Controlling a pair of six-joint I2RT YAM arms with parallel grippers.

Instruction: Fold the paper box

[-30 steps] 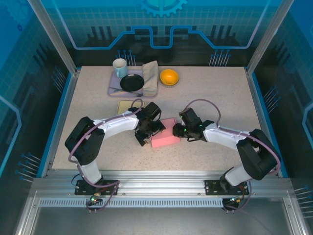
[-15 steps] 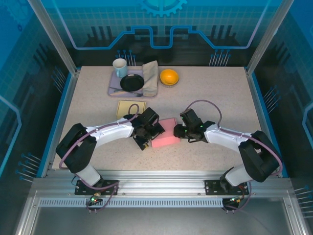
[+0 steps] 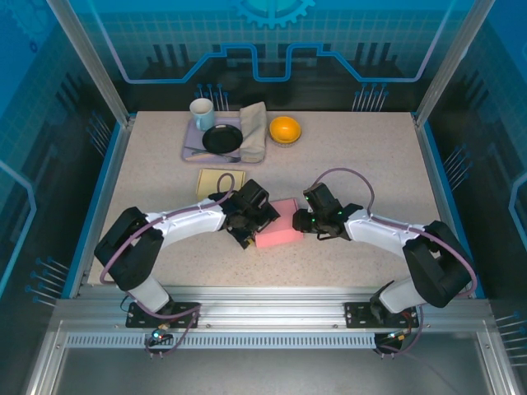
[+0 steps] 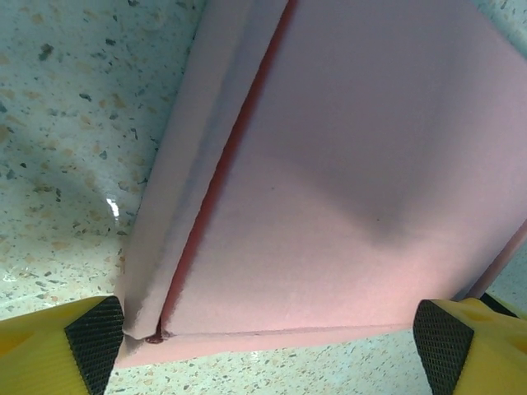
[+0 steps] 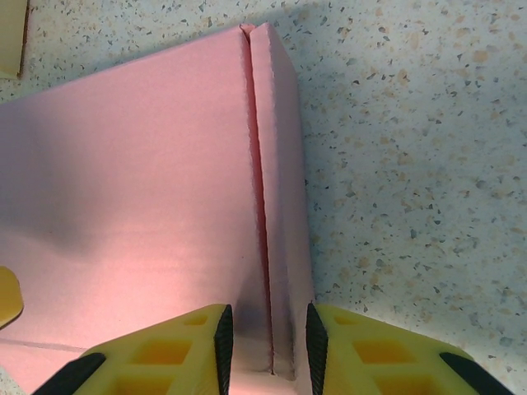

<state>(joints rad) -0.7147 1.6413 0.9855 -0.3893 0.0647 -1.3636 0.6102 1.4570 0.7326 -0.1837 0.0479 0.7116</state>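
- The table (image 3: 370,156) has a pale top with little specks all over it.
- A pink box (image 3: 278,224) lies flat near the middle of the table.
- A yellow sheet (image 3: 212,179) lies just behind it, to the left.
- A purple tray (image 3: 191,140) sits at the far edge.
- An orange bowl (image 3: 285,129) sits near the tray, on its right.

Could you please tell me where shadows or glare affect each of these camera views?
Left wrist view: a soft dark shadow crosses the pink box, and a small glint marks the table. Right wrist view: the box's left part is shaded, and the table's speckle is sharp. Top external view: the table is evenly lit.
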